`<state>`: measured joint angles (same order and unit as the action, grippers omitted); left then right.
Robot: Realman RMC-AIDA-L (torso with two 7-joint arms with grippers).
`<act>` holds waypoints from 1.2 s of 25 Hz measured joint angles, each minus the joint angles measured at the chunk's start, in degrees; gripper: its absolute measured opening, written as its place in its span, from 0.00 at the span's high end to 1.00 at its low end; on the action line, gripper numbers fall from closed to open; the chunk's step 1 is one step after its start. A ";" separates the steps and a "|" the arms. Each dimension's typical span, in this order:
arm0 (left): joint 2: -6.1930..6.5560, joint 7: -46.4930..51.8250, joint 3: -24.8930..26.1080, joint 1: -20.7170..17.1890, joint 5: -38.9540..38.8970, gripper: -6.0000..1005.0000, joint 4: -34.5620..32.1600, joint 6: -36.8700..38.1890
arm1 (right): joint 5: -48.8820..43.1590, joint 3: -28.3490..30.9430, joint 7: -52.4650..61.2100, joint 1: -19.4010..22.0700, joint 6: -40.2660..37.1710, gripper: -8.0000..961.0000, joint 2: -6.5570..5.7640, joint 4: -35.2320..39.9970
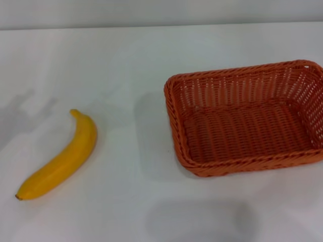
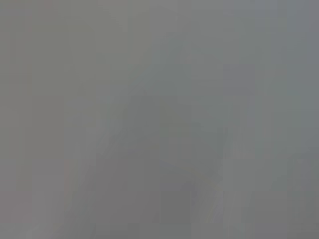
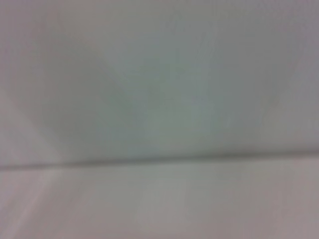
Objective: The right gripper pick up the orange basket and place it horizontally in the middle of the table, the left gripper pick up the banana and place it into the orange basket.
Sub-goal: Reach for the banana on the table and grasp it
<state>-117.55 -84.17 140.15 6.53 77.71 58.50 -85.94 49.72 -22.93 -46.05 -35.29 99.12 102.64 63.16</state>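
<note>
- Orange basket (image 1: pixel 246 119) upright on the white table (image 1: pixel 126 65), open side up, nothing inside; its right end cut off by the edge of the head view.
- Banana (image 1: pixel 61 158) flat on the table, well apart from the basket, off its left side, stem end pointing away from the robot, dark tip nearer.
- Neither the left gripper nor the right gripper anywhere in the three views, so finger state impossible to tell.
- Wrist views: only blurred grey-white surface, one faint dark line across the right one.
</note>
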 joint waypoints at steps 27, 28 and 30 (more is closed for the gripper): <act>6.11 56.67 -10.70 36.50 72.70 0.25 9.47 -23.79 | 11.15 2.17 -32.38 10.36 -22.91 0.13 7.58 0.51; 5.58 56.80 -11.15 37.23 73.59 0.25 8.36 -23.04 | 11.28 2.17 -32.51 10.49 -22.91 0.13 7.68 0.44; 4.60 57.05 -12.02 38.22 75.20 0.25 6.68 -21.57 | 11.58 2.18 -33.01 10.71 -23.05 0.13 7.97 0.15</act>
<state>-112.95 -27.12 128.13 44.76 152.91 65.18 -107.51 61.31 -20.75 -79.06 -24.58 76.06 110.60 63.31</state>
